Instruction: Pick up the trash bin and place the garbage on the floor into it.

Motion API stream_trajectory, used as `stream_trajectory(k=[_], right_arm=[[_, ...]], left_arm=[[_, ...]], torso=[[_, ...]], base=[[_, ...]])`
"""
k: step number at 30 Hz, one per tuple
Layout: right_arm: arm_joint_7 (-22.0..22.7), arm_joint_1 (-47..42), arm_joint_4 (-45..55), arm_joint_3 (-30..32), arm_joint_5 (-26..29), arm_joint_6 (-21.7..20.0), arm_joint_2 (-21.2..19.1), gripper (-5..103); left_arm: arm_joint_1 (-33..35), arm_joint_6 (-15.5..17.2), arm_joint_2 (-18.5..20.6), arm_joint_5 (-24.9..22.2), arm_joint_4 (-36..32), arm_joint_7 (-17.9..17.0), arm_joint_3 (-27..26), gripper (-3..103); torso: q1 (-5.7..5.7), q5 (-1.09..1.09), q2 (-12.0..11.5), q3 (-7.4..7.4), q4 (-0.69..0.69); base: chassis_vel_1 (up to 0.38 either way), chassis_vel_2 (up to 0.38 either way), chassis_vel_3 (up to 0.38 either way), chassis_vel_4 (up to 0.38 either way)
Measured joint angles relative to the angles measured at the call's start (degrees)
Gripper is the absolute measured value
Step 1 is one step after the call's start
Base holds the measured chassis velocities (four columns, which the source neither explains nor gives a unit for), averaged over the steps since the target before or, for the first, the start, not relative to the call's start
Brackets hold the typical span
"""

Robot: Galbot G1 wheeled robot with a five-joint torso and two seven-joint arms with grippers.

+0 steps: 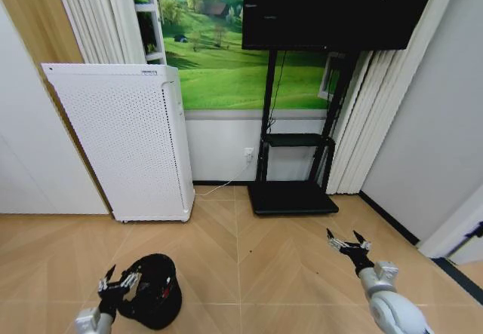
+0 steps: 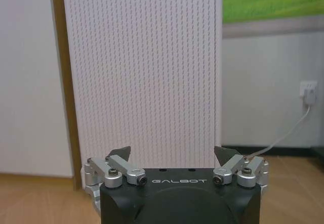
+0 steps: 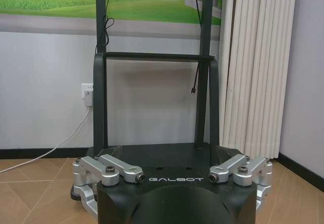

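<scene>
Pale herringbone wood flooring (image 1: 249, 266) runs to a white wall hung with a green meadow mural (image 1: 226, 55), where a tall white perforated appliance (image 1: 124, 142) stands at the left and a black TV stand (image 1: 294, 168) carries a dark screen (image 1: 332, 6) at the right. White vertical blinds (image 1: 377, 115) hang beside the stand. A white cable (image 1: 226, 181) trails from a wall socket (image 1: 247, 154) down to the floor between appliance and stand.

Low at the robot's left, the trash bin (image 1: 155, 292), a small black round container with a glossy black liner, sits on the floor in front of the appliance. The left gripper (image 1: 121, 280) hovers at the bin's near rim, its fingers spread apart and holding nothing; whether it touches the rim cannot be told. From the left wrist camera, the dark fingertips (image 2: 120, 153) stand wide apart against the appliance's dotted panel (image 2: 142, 72).

On the right, the right gripper (image 1: 349, 240) is held out above bare floor, well apart from the bin, fingers likewise splayed and empty, pointing toward the stand's base (image 3: 152, 150).
</scene>
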Motion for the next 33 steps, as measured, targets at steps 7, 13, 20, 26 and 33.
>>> stream_trajectory(k=[7,13,20,26,33], right_arm=[[0.0,0.0,0.0,0.0,0.0,0.0,0.0,100],[0.0,0.0,0.0,0.0,0.0,0.0,0.0,100],[0.0,0.0,0.0,0.0,0.0,0.0,0.0,100],[0.0,0.0,0.0,0.0,0.0,0.0,0.0,100],[0.0,0.0,0.0,0.0,0.0,0.0,0.0,100]], left_arm=[[-5.5,3.2,2.3,-2.6,-2.4,0.0,1.7,100],[-9.4,2.2,3.2,-3.0,0.4,1.1,4.0,100],[-11.3,1.9,3.2,-2.4,2.2,1.2,5.6,100],[-11.3,2.0,3.2,-2.3,2.2,1.1,5.7,100],[-11.2,2.1,3.2,-2.3,2.2,1.0,5.7,100]], torso=[[0.00,-0.01,0.0,0.00,0.00],[0.00,-0.01,0.0,0.00,0.01],[0.00,0.00,0.0,0.00,0.00],[0.00,-0.01,0.0,0.00,0.01],[0.00,-0.01,0.0,0.00,0.01]], base=[[0.000,0.000,0.000,0.000],[0.000,0.000,0.000,0.000],[0.000,0.000,0.000,0.000],[0.000,0.000,0.000,0.000],[0.000,0.000,0.000,0.000]])
